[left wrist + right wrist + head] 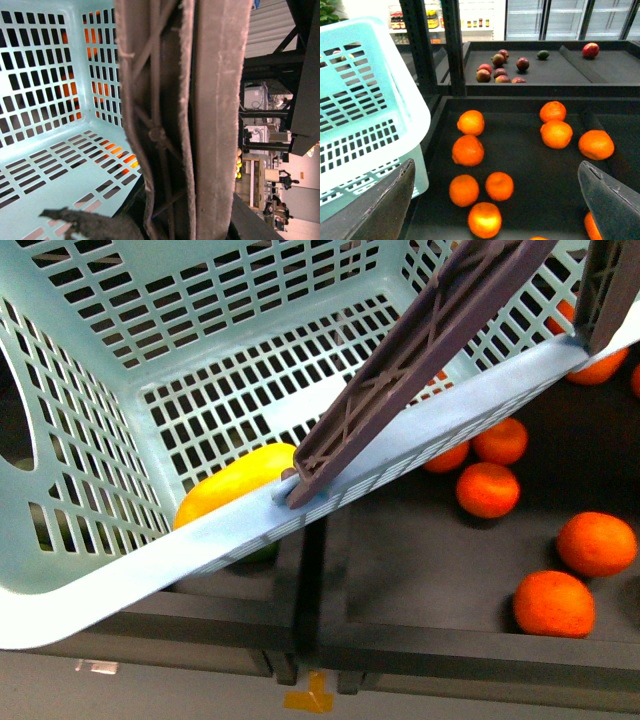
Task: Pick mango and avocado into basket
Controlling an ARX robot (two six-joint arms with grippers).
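The turquoise basket (120, 570) hangs tilted and fills most of the front view. My left gripper (170, 227) is shut on its brown ribbed handles (210, 115), which block most of the left wrist view. The yellow mango (235, 485) lies inside the basket against the near wall. A sliver of green (262, 552) shows just under the rim beside it; I cannot tell whether it is the avocado. My right gripper (495, 205) is open, fingers (385, 210) wide apart, above oranges to the right of the basket (365, 115), holding nothing.
Several oranges (467, 150) lie on the dark tray (420, 540) to the right of the basket. A farther shelf (555, 70) holds reddish fruits (522, 63), a small green fruit (543, 54) and a red one (590, 49). A black upright post (422, 45) stands between.
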